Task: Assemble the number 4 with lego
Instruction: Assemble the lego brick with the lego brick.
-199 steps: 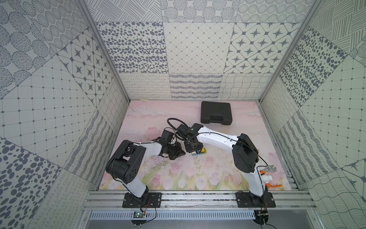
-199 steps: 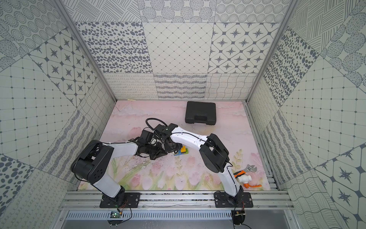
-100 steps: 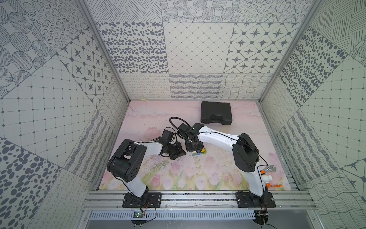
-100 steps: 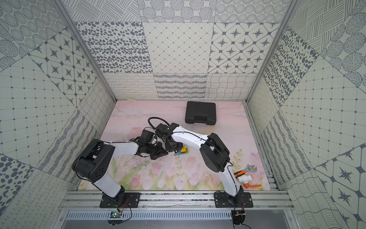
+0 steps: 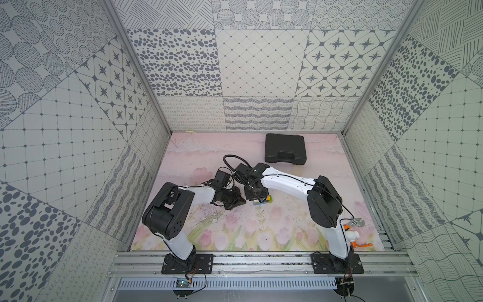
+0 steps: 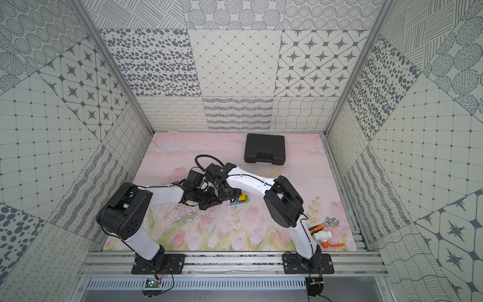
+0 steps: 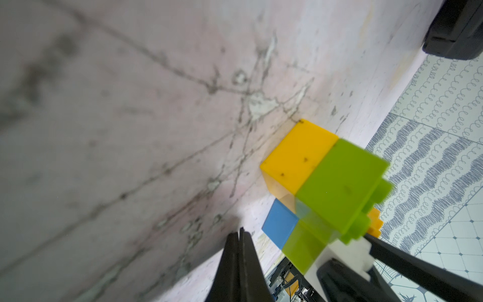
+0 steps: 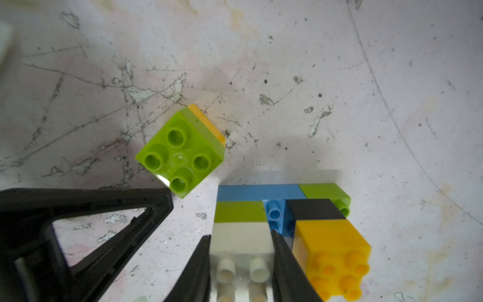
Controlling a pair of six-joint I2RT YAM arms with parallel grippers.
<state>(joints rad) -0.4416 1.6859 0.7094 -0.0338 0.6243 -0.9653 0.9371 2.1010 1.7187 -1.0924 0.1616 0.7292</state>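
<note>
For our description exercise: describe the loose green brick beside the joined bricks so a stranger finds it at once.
On the pink flowered table, find the right end effector shut on the white brick of a multicoloured figure. Beside that figure sits the green brick. It alone is separate, stacked on one yellow brick.

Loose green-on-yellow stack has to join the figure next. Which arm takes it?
Left. The left gripper is shut and empty, tip near the green-on-yellow stack. The right gripper is shut on the white brick of the partial 4, so it likely should just steady that.
</note>
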